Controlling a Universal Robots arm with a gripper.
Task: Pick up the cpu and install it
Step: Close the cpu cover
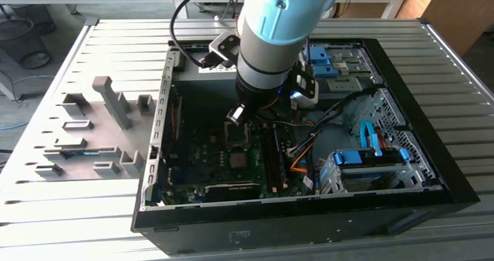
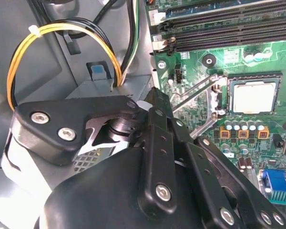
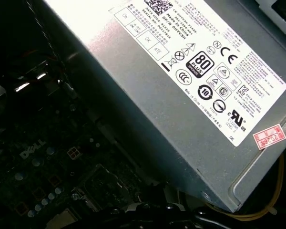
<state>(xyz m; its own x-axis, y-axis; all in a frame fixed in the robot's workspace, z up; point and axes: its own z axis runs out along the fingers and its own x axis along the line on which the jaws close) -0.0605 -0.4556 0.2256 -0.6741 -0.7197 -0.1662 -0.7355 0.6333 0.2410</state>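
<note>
Cpu (image 2: 254, 97): small square chip, pale silvery metal top. Lies flat, seated in the black socket, frame swung open. Well clear of the jaws, out beyond them.

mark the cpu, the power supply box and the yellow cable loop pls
cpu (image 2: 254, 97), second wrist view, middle of its silvery top.
power supply box (image 3: 181, 109), first wrist view, grey side panel.
yellow cable loop (image 2: 57, 29), second wrist view, top of the arc.

Even daylight is seen in the exterior view; the computer case (image 1: 409, 174) interior is shadowed. Glare is thrown across the power supply (image 3: 181, 90) label.
</note>
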